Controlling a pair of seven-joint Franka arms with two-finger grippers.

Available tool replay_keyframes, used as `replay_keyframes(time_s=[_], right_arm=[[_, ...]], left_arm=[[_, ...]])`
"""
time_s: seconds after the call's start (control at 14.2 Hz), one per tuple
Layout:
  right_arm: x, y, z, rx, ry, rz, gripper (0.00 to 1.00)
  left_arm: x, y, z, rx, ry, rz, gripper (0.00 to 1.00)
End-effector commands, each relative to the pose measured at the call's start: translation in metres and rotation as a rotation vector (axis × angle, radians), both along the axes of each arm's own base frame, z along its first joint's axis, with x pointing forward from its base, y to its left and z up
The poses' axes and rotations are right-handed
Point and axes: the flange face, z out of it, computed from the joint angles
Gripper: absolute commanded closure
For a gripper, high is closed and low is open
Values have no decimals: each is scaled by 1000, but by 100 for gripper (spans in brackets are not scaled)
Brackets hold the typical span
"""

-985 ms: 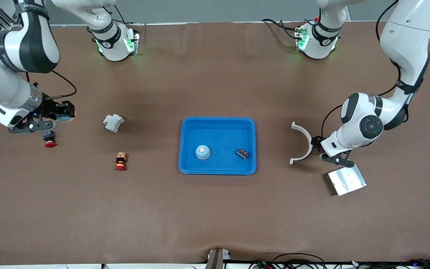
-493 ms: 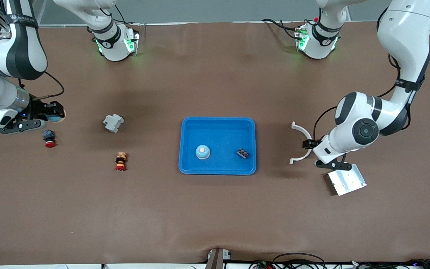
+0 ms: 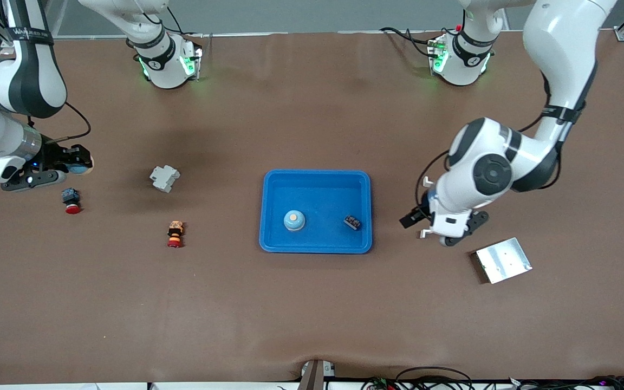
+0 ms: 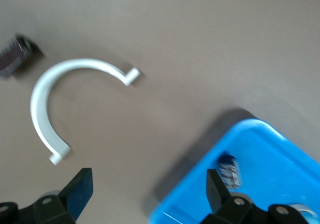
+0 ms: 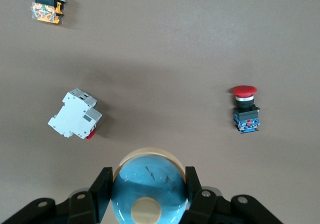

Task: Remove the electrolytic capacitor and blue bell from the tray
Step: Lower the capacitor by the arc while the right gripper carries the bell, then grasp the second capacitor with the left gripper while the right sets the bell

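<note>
A blue dome bell [image 5: 150, 184] with a cream button sits between the fingers of my right gripper [image 5: 148, 189], which is shut on it. In the front view that right gripper [image 3: 76, 162] hangs over the table at the right arm's end, beside a red push button. A second blue bell [image 3: 294, 220] and a small dark capacitor [image 3: 352, 222] lie in the blue tray [image 3: 317, 184]. My left gripper [image 3: 442, 230] is open and empty, high over the table beside the tray. In the left wrist view the left gripper [image 4: 148, 191] spans the tray's corner [image 4: 270, 149], with the capacitor [image 4: 228, 170] just inside.
A white breaker [image 3: 164, 178] and an orange-and-red part [image 3: 175, 234] lie between the right gripper and the tray. A white curved piece [image 4: 50, 99] lies under the left arm, and a metal plate [image 3: 502, 260] lies nearer the camera.
The left arm swung from over the metal plate and curved piece toward the tray, staying open. The right gripper shifted slightly toward the table's end with the bell, then held still.
</note>
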Motion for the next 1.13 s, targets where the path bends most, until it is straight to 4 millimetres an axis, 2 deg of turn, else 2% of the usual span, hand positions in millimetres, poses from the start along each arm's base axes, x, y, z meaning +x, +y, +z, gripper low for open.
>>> replay_keyframes(time_s=[0.0,0.07,0.14,0.28,0.35,0.56,0.84,1.06], right_arm=[[-27,2,-4,16,-39,7,100],[-35,-2,-15,16,-44,-4,100],[-43,-4,-26,15,-53,-11,100],[-56,-2,-45,13,-73,-10,100],[-62,-1,-54,13,-79,-11,100],[-77,-3,-78,8,-110,-22,100],[-82,-9,-89,4,-146,-3,100],[-85,-19,-94,2,-156,7,100]], left_arm=[[13,-7,7,-25,3,85,0],[9,-32,8,-35,12,138,0],[8,-48,-3,-24,34,238,0],[8,-84,-15,-4,27,296,0],[11,-88,-24,0,26,299,0],[11,-109,-33,-46,4,350,0],[8,-126,-52,-80,-2,417,0],[1,-139,-83,-55,-14,452,0]])
